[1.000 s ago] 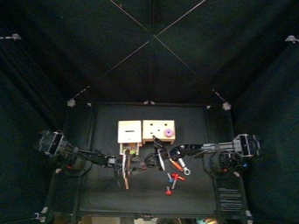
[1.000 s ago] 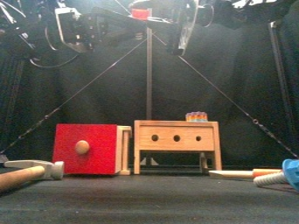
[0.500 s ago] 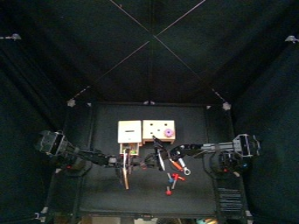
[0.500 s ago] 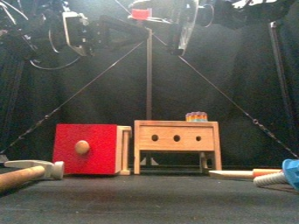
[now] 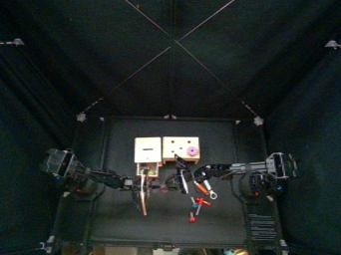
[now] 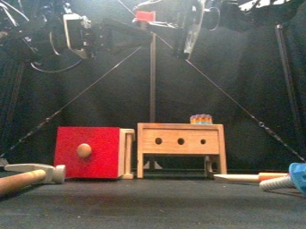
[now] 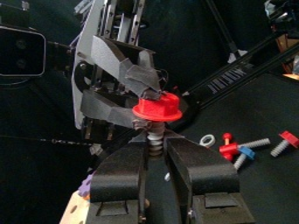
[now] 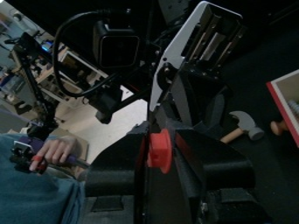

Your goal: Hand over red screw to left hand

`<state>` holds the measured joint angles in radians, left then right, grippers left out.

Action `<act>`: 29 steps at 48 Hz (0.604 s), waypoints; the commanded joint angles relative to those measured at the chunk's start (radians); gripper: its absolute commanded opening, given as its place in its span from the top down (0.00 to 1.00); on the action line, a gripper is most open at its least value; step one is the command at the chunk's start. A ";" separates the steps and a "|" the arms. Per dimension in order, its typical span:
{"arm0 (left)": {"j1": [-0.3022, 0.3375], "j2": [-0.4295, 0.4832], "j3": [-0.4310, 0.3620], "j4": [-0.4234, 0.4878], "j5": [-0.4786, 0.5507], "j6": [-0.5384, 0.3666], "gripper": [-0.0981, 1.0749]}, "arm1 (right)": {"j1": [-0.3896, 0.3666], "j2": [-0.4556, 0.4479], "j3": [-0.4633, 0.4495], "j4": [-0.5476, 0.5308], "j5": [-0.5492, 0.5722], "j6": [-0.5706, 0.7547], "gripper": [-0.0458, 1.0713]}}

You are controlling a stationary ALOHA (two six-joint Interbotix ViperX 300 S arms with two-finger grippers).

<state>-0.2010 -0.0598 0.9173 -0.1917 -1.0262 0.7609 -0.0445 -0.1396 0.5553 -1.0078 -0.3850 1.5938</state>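
Note:
High above the table's middle the red screw [image 7: 156, 108] is held with its wide head toward the right arm; the head also shows near the top in the front view [image 6: 145, 14]. My left gripper [image 7: 153, 147], the left hand, is shut on the screw's threaded shaft. The right gripper [image 8: 159, 156] stands around the red screw's head [image 8: 158, 150], and its fingers [image 7: 138, 77] lie against or just beside that head. In the top view both arms meet over the table's front half, the left gripper [image 5: 160, 181] facing the right gripper [image 5: 186, 179].
A red box [image 6: 89, 152] and a wooden box with three holes [image 6: 180, 141] stand on the table. A hammer [image 6: 30, 173] lies at the front left, and tools [image 6: 281, 180] at the front right. Loose screws [image 7: 251, 144] lie below. A person's hand [image 8: 47, 153] shows beyond the curtains.
The left arm has stayed in place and its jaws have closed on the shaft. The right arm has stayed in place, high over the middle.

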 commanded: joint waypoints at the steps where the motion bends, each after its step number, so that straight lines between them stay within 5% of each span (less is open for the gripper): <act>1: 0.002 -0.008 -0.012 -0.002 -0.017 -0.002 0.46 | -0.002 -0.017 -0.006 -0.003 0.002 -0.003 0.27; 29: 0.002 -0.009 0.018 -0.011 -0.017 -0.008 0.46 | -0.032 -0.146 0.078 -0.034 0.044 -0.003 0.24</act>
<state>-0.1994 -0.0614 0.9465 -0.2010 -1.0324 0.7578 -0.0706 -0.2178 0.6197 -1.0339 -0.3497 1.5938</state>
